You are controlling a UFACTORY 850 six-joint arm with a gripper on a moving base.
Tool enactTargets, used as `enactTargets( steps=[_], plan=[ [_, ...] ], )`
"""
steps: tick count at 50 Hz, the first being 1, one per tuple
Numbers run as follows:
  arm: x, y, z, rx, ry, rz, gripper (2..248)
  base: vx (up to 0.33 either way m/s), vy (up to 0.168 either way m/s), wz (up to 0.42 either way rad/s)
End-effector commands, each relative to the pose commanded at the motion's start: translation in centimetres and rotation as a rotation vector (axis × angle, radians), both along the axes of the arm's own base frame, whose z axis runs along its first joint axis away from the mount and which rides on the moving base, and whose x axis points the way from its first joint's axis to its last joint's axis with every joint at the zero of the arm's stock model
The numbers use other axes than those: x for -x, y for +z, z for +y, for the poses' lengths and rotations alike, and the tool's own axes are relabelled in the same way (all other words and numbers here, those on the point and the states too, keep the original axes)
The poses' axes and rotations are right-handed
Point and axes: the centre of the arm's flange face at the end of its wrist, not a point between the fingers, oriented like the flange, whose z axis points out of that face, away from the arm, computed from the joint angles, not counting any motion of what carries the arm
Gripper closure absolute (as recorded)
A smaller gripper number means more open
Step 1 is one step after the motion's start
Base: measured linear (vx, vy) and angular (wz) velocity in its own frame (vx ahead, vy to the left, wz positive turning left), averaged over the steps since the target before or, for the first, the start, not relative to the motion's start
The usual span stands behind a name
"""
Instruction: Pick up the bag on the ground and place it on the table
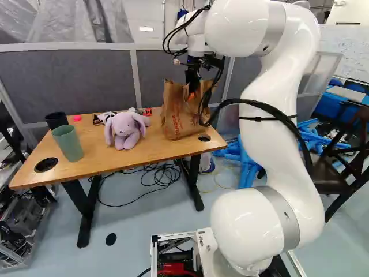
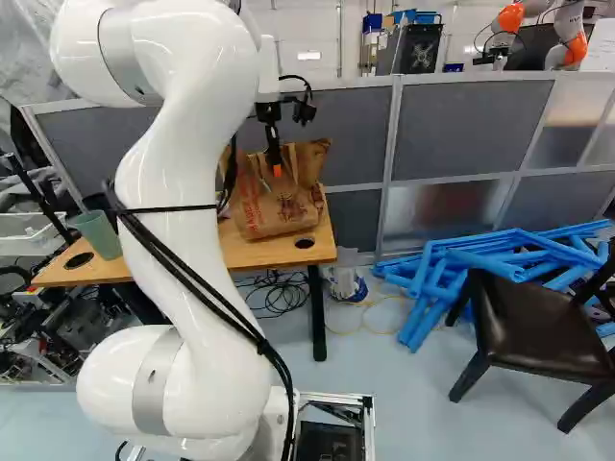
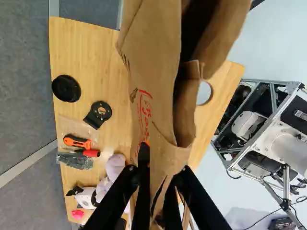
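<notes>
My gripper points down at the top of the brown paper bag, which is at the right end of the wooden table. The bag leans a little, its underside at the tabletop; whether it bears fully on it I cannot tell. In the right base view the orange pad shows against the bag. The wrist view has the gripper shut on the bag's creased paper, one finger on either side. The bag's open mouth gapes ahead of the fingers, and its inside is dark.
On the table are a plush rabbit, a green cup, a black cup, an orange-handled tool and black round parts. Grey partitions stand behind. Blue frames and a dark chair are to the right. Another robot stands far back.
</notes>
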Motion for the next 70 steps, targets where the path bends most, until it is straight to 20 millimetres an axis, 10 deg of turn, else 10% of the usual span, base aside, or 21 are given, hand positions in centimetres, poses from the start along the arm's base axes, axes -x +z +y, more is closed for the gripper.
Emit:
enactTargets(
  steps=[25,57,70],
  plan=[
    [-1.0,-2.8,0.1,0.003,0.000,0.042,229,0.000,0.000,0.000],
    [-0.2,-0.6,0.0,0.001,0.000,0.009,3,0.000,0.000,0.000],
    [0.5,1.5,0.0,-0.001,0.000,-0.023,3,0.000,0.000,0.000]
  ],
)
